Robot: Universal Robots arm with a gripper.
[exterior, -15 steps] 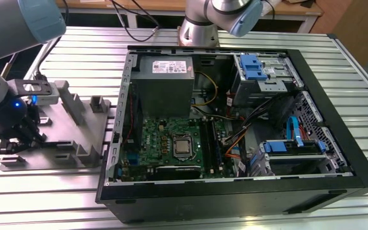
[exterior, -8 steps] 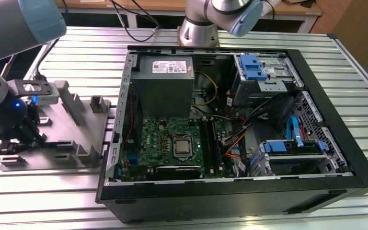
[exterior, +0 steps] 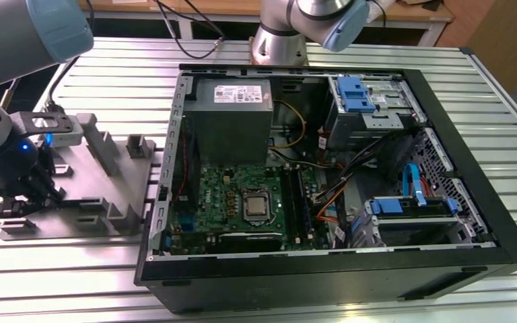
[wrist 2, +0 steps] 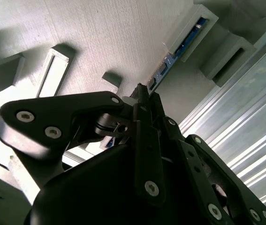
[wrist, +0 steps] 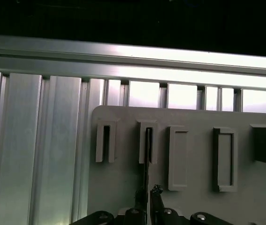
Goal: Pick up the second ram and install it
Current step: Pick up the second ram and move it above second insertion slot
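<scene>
- Your gripper was pinched nearly closed on the ram stick, which stood on edge in 1 slot of the gray fixture plate.
- An off-centre pinch could have tilted and jammed it on lift.

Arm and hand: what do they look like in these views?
The arm is silver-grey tubing with rounded light blue caps at its joints. A small blue light glows near the wrist. The hand is black, built of linked flat bars pinned with silver screw heads.
</scene>
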